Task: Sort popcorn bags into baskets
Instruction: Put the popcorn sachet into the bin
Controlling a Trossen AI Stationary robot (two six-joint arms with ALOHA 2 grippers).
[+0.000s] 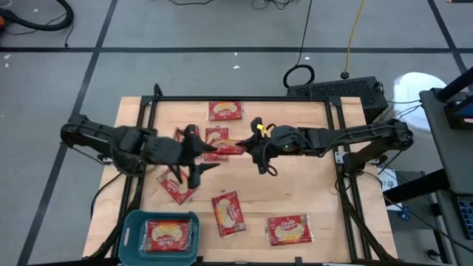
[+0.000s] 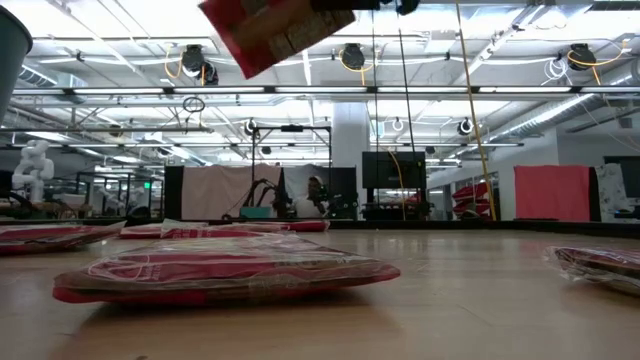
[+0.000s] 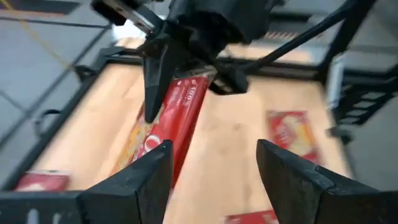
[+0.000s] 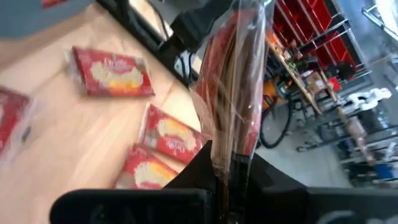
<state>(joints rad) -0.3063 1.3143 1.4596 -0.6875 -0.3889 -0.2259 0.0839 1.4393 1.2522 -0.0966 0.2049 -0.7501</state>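
Midway, it seems: the right gripper (image 1: 260, 151) has its fingers clamped on one popcorn bag (image 1: 227, 148), held in the air above the middle of the desk (image 1: 318, 199). The left gripper (image 1: 203, 154) faces it, fingers apart around the bag's free end, looking ready for a handover. Next, the left fingers must close before the right ones let go, then carry the bag to the teal basket (image 1: 131, 225) at the desk's near left corner. That basket already holds one bag (image 1: 168, 236); other bags lie loose.

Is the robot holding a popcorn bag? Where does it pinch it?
Yes. The right gripper pinches a flat red popcorn bag by one end edge. The left gripper holds nothing.
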